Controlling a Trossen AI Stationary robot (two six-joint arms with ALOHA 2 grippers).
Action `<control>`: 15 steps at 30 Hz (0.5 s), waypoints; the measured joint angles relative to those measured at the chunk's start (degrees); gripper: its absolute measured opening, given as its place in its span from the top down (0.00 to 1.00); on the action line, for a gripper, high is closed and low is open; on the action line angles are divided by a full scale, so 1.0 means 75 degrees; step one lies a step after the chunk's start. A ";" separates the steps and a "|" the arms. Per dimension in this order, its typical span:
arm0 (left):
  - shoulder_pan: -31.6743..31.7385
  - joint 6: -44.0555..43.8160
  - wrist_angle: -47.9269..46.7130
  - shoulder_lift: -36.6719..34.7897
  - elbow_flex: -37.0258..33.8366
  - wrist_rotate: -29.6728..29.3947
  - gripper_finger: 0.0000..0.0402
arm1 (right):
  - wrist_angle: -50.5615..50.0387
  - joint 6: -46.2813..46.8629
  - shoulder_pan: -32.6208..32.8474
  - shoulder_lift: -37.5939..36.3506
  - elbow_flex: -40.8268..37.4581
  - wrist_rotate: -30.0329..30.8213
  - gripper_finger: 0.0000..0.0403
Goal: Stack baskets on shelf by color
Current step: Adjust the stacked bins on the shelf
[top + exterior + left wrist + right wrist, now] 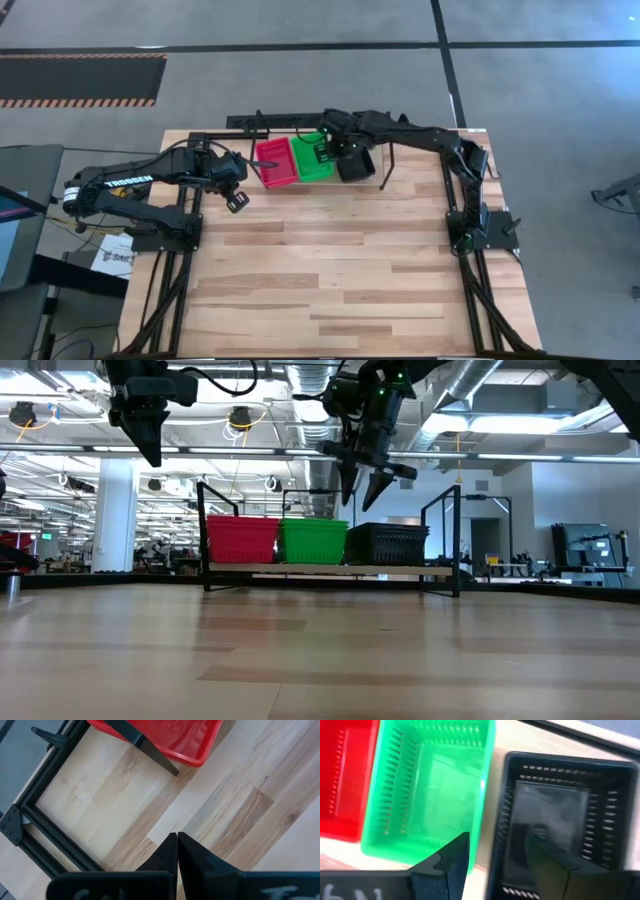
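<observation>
Red, green and black baskets sit side by side on the shelf [330,570] at the far edge of the surface [330,280], one colour to each spot, red basket [241,538] leftmost, green basket [314,540] in the middle, black basket [386,543] rightmost. Sorting looks finished; I see no baskets loose. Right gripper [365,485] hangs above the green-black seam, fingers spread, empty. Left gripper [237,201] is raised near the red basket's left side, fingers pressed together, empty. Near planks lie open for retreat.
</observation>
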 joint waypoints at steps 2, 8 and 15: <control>-0.0002 -0.0005 0.0002 0.0000 0.0000 -0.0003 1.00 | -0.0490 -0.0192 -0.0026 -0.0008 0.0216 0.0000 0.49; 0.0000 -0.0017 0.0110 0.0000 0.0000 -0.0055 1.00 | -0.1701 -0.0551 -0.0070 -0.0009 0.0232 -0.0006 0.61; 0.0000 -0.0019 0.0485 0.0000 0.0000 -0.0050 1.00 | -0.1439 -0.0969 -0.0062 -0.0006 -0.0272 -0.0012 0.97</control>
